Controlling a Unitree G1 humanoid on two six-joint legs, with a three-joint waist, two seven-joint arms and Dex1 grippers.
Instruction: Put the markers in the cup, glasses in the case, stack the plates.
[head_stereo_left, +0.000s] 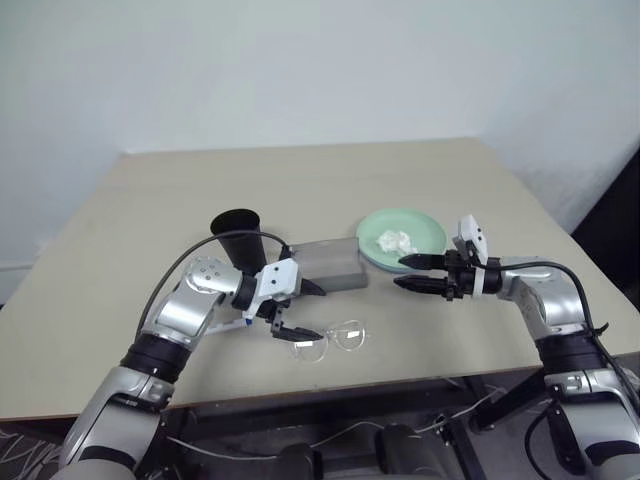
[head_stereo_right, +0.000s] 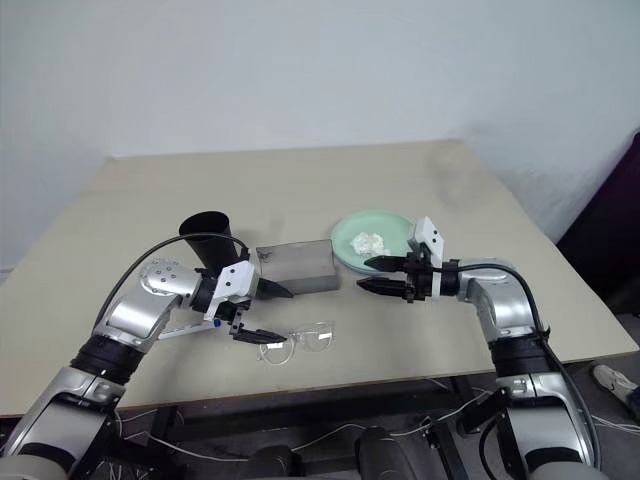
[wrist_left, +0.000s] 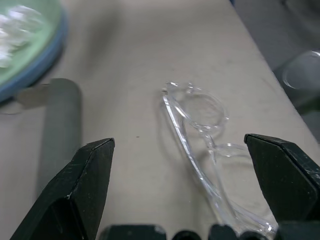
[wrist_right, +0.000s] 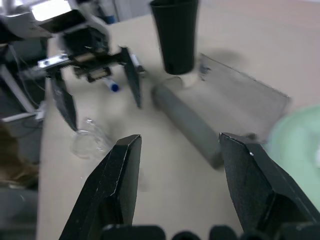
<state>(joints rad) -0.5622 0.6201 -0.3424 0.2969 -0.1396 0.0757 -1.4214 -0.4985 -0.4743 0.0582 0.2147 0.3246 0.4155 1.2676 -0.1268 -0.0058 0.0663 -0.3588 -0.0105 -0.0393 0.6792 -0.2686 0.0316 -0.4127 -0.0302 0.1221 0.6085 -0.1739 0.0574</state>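
Clear thin-framed glasses (head_stereo_left: 335, 339) lie near the table's (head_stereo_left: 300, 180) near edge, right of the wide-open, empty left gripper (head_stereo_left: 298, 312). Behind stand the grey box case (head_stereo_left: 330, 263) and tapered black cup (head_stereo_left: 240, 238). The right gripper (head_stereo_left: 408, 273), parted and empty, hovers beside the stacked round plates (head_stereo_left: 420, 228); the far tabletop lies bare.

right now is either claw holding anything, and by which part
Nothing is held. The left claw stands wide open with the glasses lying on the table between its fingers, not yet gripped. The right claw is open and empty beside the plates.
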